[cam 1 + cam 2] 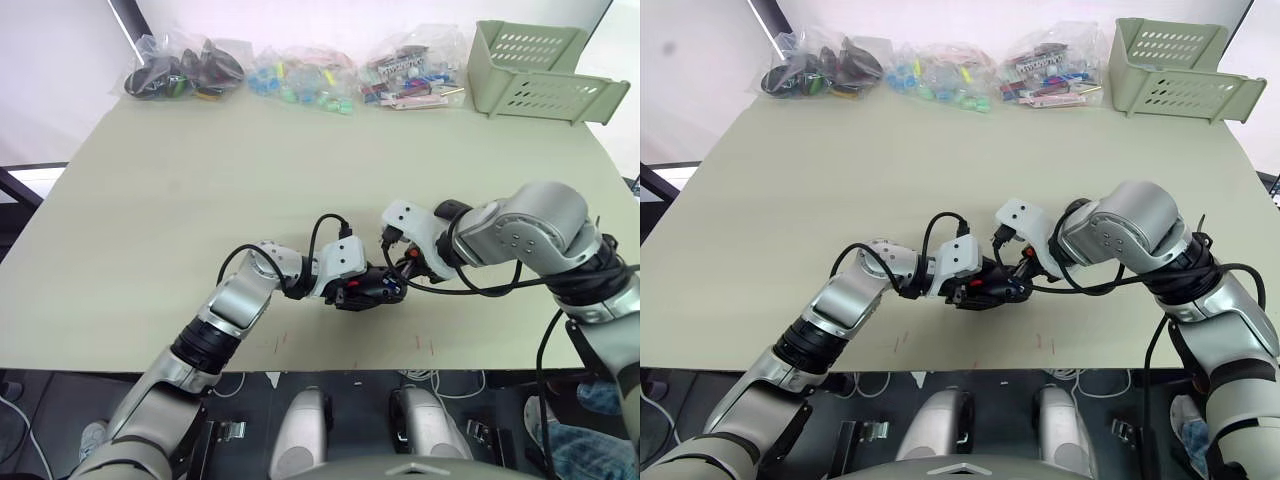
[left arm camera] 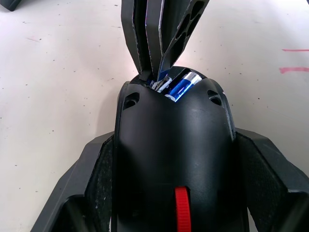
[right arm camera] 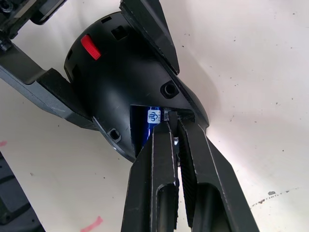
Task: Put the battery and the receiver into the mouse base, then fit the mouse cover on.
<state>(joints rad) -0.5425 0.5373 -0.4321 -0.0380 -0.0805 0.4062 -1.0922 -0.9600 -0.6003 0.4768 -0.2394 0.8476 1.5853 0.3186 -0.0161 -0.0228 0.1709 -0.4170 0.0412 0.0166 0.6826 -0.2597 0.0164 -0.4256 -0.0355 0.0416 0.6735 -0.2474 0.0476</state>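
My left gripper (image 1: pixel 352 287) is shut on the sides of the black mouse base (image 2: pixel 174 140), holding it just above the table near the front edge. Its red patch (image 2: pixel 182 215) shows toward the wrist. The blue battery (image 2: pixel 182 87) lies in the recess at the base's far end. My right gripper (image 3: pixel 168 126) comes in from the right with its fingers pressed together, tips at the recess beside the battery (image 3: pixel 153 117), shut on a tiny dark-and-silver piece, the receiver (image 3: pixel 169 115). The mouse cover lies on the table, partly hidden behind my right gripper.
Clear bags of small parts (image 1: pixel 300 78) line the far edge of the table, with a bag of dark parts (image 1: pixel 180 70) at the far left. A green slotted basket (image 1: pixel 535 70) stands at the far right corner. Red marks (image 1: pixel 425 345) lie near the front edge.
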